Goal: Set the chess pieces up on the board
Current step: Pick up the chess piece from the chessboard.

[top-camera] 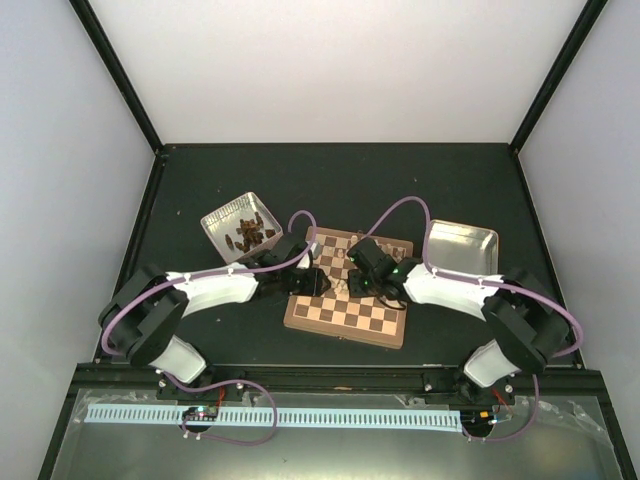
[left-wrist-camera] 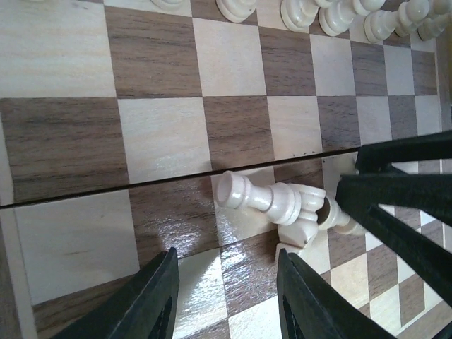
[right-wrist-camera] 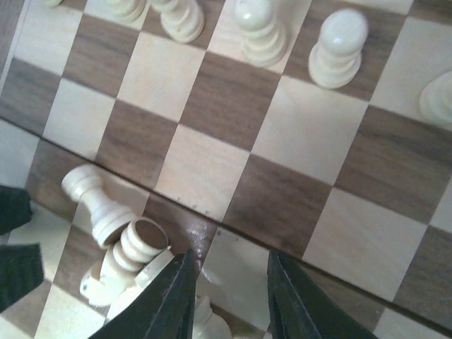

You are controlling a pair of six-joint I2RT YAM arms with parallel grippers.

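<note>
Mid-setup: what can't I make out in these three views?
Top external: left gripper and right gripper cover the chessboard's middle. The dark pieces in the left tin are too small to identify.
Left wrist: fallen chessmen lie partly behind the right gripper's fingers. The standing row is cut off by the top edge.
Right wrist: the fallen chessmen run behind the gripper's own finger, so the count is unclear.

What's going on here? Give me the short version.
Two robot arms are setting up a chess set. The left arm and right arm both reach over the board, jaws open and holding nothing. A few pale pieces lie tipped over in a heap near the board's middle fold, just ahead of both sets of jaws. Other pale pieces already stand in a row toward the far edge. Dark pieces sit in a tin to the left.
</note>
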